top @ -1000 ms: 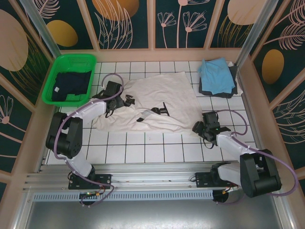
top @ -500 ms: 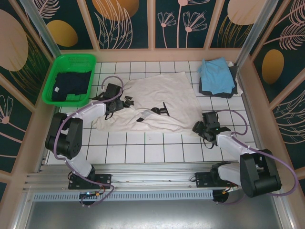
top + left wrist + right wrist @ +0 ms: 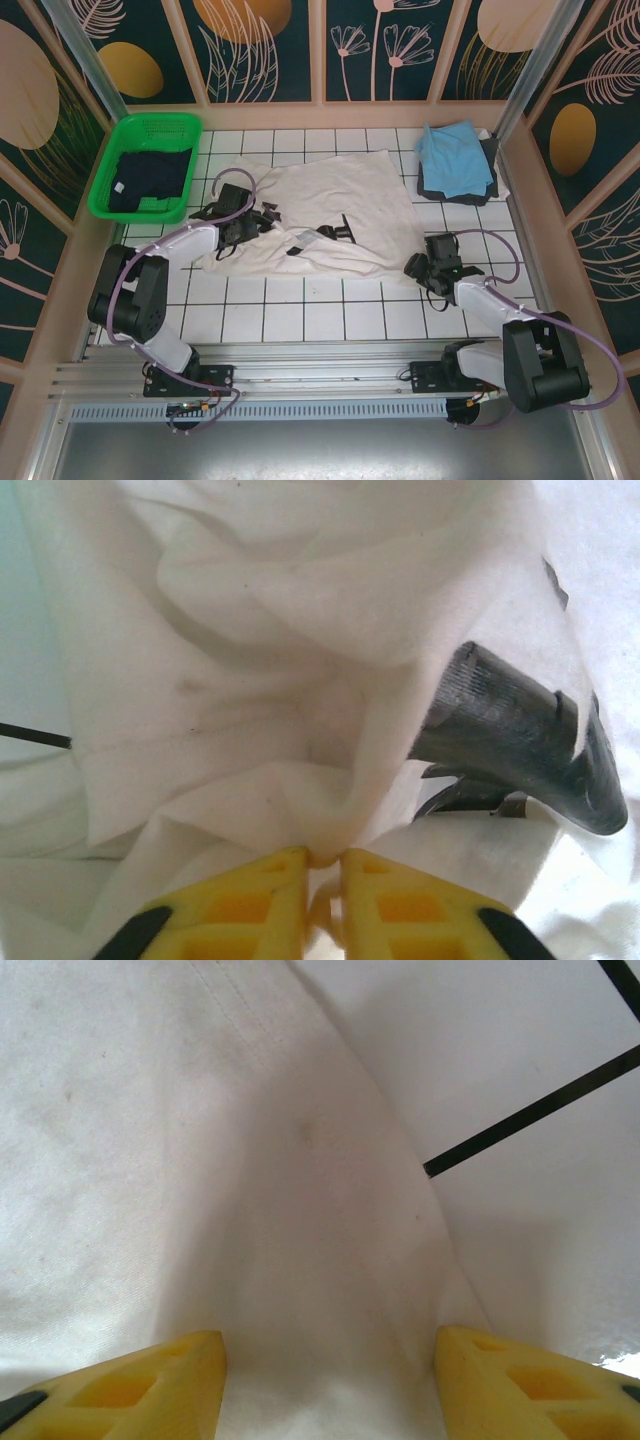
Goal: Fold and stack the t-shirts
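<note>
The cream-white t-shirt (image 3: 350, 200) lies spread and rumpled across the middle of the white-tiled tabletop (image 3: 300, 310), and everything else is placed from it. Black marks (image 3: 340, 230) show on its near half.

At the shirt's left edge, the left hand (image 3: 258, 218) sits low on the cloth. In the left wrist view this hand (image 3: 322, 858) has its yellow fingers (image 3: 240, 905) drawn almost together, with a bunched fold of the cream-white t-shirt (image 3: 300, 680) pinched between them. The cloth rises in creases above the pinch. To the right of that fold a dark grey shape (image 3: 520, 740) shows among the fabric; I cannot tell what it is.

At the shirt's near right corner, the right hand (image 3: 415, 268) rests at the hem. In the right wrist view this hand (image 3: 330, 1345) stands wide, one finger (image 3: 130, 1385) over the cream-white t-shirt (image 3: 150, 1140) and the other over the hem at the tile, holding nothing.

Beyond the shirt's far right corner, a light blue t-shirt (image 3: 452, 155) lies folded on top of a dark grey t-shirt (image 3: 440, 192), both just clear of the cream cloth.

Left of the shirt's far left corner stands a green basket (image 3: 150, 125) with a dark navy t-shirt (image 3: 150, 178) inside.
</note>
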